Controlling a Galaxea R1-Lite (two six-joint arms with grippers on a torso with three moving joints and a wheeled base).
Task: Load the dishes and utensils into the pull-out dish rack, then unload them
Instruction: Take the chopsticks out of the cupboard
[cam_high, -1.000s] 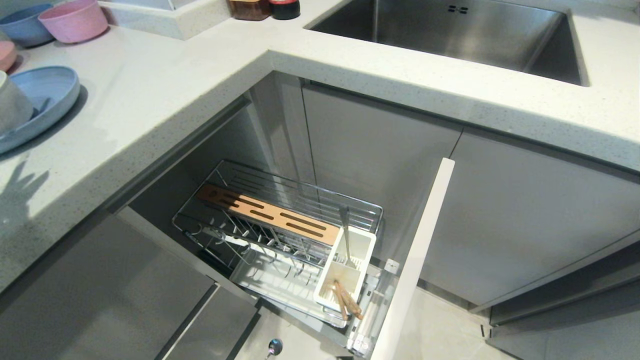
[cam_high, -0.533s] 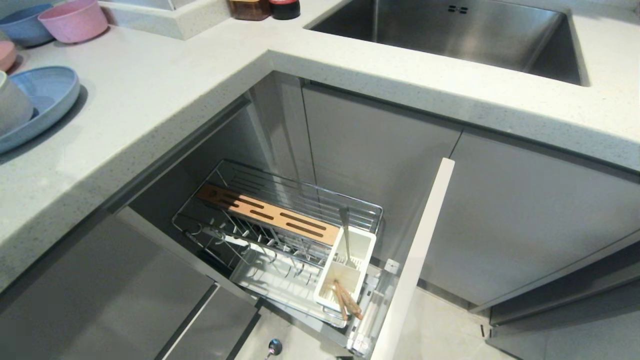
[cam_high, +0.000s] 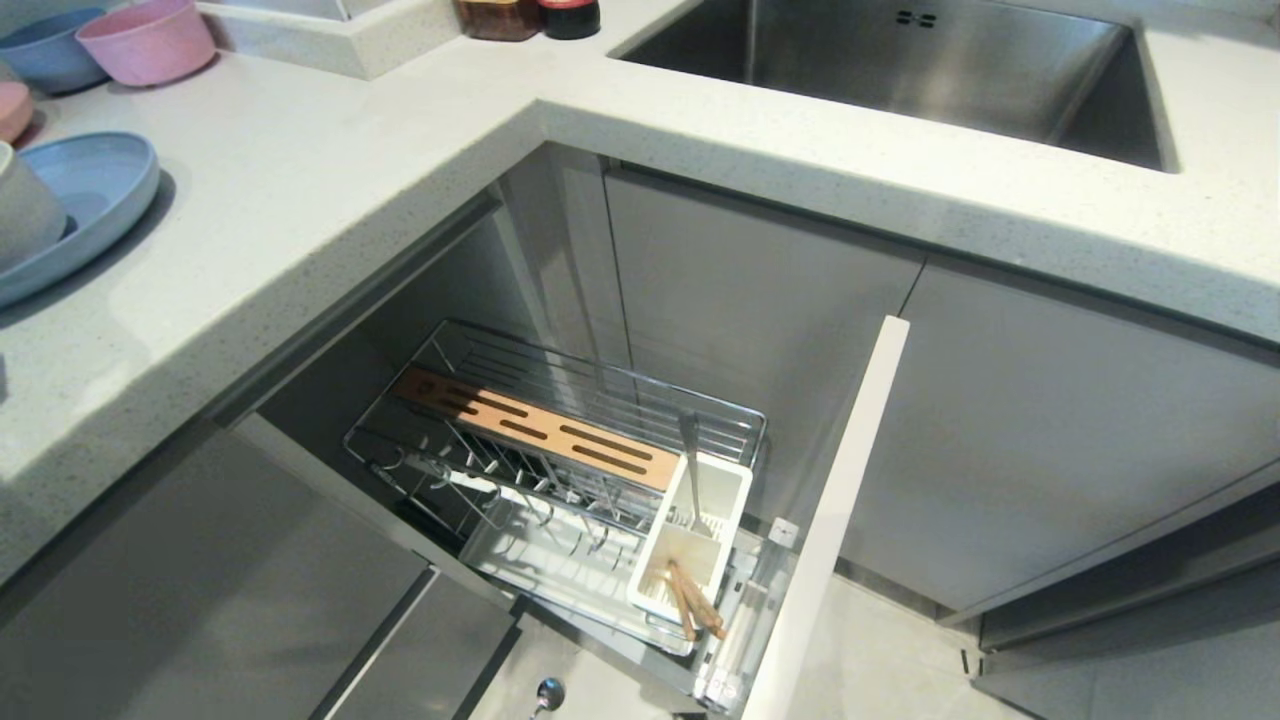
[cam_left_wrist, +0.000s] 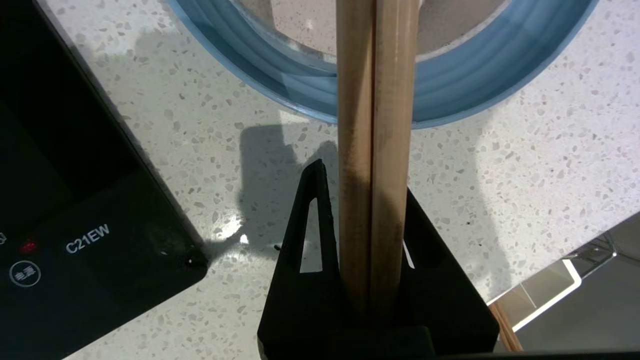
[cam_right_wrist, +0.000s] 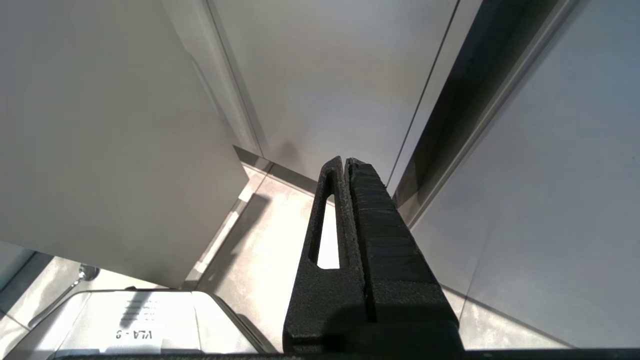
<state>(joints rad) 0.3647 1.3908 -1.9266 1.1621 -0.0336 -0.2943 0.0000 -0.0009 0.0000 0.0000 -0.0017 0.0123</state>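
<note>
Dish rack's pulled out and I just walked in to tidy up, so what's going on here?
The left gripper is shut on a pair of light wooden chopsticks, holding them above the speckled white countertop beside the large light-blue round plate. The chrome wire pull-out dish rack stands open; its white plastic caddy holds a long silver metal spoon and more wooden sticks. The right gripper is shut, empty, by grey cabinet fronts.

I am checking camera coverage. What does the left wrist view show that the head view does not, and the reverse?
Left wrist only: the left gripper shut on chopsticks, and a black cooktop. Head only: the sink, the spoon standing in the caddy, a pink bowl. Both: the blue plate and the counter.
</note>
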